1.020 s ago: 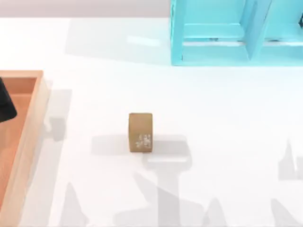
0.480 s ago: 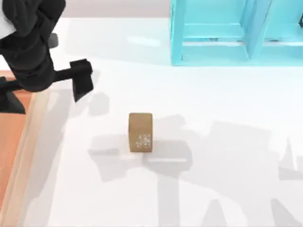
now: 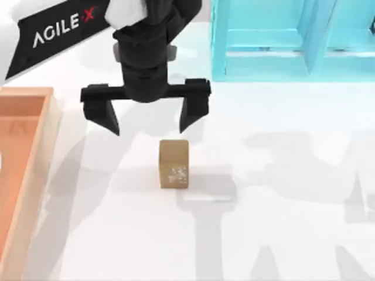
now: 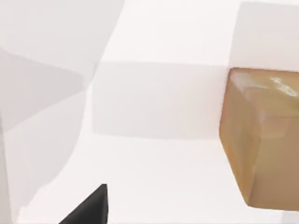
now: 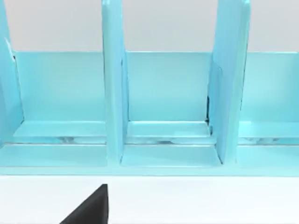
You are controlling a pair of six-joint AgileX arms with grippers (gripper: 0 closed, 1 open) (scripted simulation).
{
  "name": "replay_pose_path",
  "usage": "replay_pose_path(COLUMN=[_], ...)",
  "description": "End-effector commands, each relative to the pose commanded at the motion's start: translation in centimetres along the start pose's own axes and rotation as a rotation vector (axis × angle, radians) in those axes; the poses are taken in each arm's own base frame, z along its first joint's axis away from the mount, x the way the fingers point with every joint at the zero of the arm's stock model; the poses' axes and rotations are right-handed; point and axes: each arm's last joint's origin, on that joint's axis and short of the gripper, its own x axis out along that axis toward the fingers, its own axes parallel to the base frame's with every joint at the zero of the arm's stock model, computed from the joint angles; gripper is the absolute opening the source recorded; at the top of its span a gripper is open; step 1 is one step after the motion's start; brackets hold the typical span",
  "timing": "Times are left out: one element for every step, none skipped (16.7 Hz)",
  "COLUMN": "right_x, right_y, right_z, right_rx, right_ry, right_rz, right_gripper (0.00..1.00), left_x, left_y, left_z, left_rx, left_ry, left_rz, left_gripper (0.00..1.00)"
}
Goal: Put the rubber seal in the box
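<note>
Tan-brown and box-shaped, one small rubber seal block [image 3: 174, 164] with a white speckled mark stands upright on the white table [image 3: 281, 193], just below the left gripper [image 3: 149, 120] and nearer its right-hand finger. One shallow wooden box [image 3: 23, 170] with an orange-brown floor lies well off to the gripper's left; one turquoise-blue shelf frame [image 3: 293, 41] stands beyond it to the right. The black fingers are spread wide, holding nothing. Half a second ago this gripper was over the box's corner; it has since swung across to the seal, which has not moved.
</note>
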Motion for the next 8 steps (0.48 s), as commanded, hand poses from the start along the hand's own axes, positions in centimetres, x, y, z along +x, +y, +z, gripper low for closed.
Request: replay_pose_path(right_x=[0.0,0.0,0.0,0.0,0.0,0.0,0.0,0.0], right_y=[0.0,0.0,0.0,0.0,0.0,0.0,0.0,0.0], right_z=[0.0,0.0,0.0,0.0,0.0,0.0,0.0,0.0], right_rx=[0.0,0.0,0.0,0.0,0.0,0.0,0.0,0.0], right_ry=[0.0,0.0,0.0,0.0,0.0,0.0,0.0,0.0], right_rz=[0.0,0.0,0.0,0.0,0.0,0.0,0.0,0.0], right_gripper=[1.0,1.0,1.0,1.0,1.0,1.0,1.0,1.0], left_x=[-0.1,-0.3,-0.4,-0.6,-0.6,-0.6,-0.6,-0.6], left_y=[-1.1,-2.0,-2.6,-2.9,-3.0,-3.0,-3.0,-3.0], left_z=[-0.2,-0.5,-0.7,-0.8,-0.8,-0.8,-0.8,-0.8], left_rx=[0.024,0.043,0.057,0.066,0.069,0.069,0.069,0.069], left_ry=[0.005,0.008,0.008,0.008,0.008,0.008,0.008,0.008], left_rz=[-0.005,-0.011,-0.015,-0.019,-0.02,-0.02,-0.02,-0.02], left_gripper=[1.0,1.0,1.0,1.0,1.0,1.0,1.0,1.0])
